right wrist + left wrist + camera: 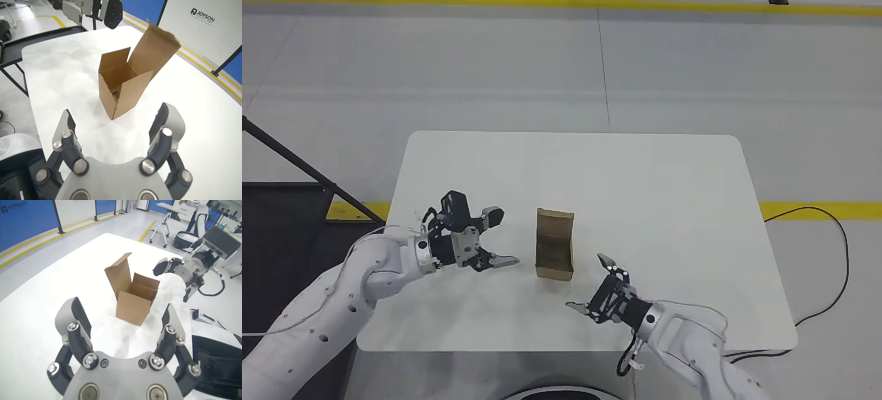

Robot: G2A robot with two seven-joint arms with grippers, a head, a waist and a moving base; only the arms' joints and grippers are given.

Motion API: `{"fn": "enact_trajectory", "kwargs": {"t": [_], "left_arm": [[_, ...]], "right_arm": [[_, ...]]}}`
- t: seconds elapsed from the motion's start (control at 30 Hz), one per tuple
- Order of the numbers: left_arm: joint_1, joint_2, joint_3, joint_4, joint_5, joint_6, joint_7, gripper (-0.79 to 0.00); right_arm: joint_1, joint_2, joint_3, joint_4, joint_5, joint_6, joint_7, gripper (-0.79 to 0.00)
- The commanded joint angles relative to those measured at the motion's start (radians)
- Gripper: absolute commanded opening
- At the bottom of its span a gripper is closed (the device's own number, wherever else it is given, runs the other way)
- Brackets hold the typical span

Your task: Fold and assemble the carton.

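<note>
One carton [554,245] stood upright on the white desk [662,180], roughly at the middle of it. Its long axis ran vertically and its open mouth pointed straight up. A single tall lid flap rose from the carton's wall farthest from the robot and leaned slightly outward. One shorter flap stood up from each wall adjoining that one. The brown cardboard walls looked plain. The near top edges looked a little ragged.

There were two tools, one on each side of the carton, and neither touched it. The left tool [121,301] hung near the carton's left wall with its fingers spread wide, aimed at the carton and gripping nothing. The right tool [115,107] hung off the carton's right side, closer to the robot than the carton. Its fingers were likewise spread wide apart around empty air.

Beyond the carton, off the desk, a white perforated panel [189,34] carried a printed logo.
</note>
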Motion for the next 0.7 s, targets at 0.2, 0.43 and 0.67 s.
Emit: {"fn": "enact_trajectory", "kwargs": {"t": [0.2, 0.43, 0.67], "left_arm": [[-0.127, -0.071, 0.115, 0.115, 0.091, -0.085, 0.044, 0.0], [-0.179, -0.114, 0.172, 0.182, 0.216, -0.123, 0.116, 0.0], [-0.188, -0.141, 0.199, 0.219, 0.327, -0.117, 0.191, 0.0]], "right_arm": [[0.045, -0.027, -0.062, 0.064, 0.034, 0.065, 0.006, 0.0], [0.072, -0.041, -0.078, 0.109, 0.058, 0.069, 0.011, 0.0], [0.088, -0.052, -0.085, 0.126, 0.069, 0.078, 0.03, 0.0]]}}
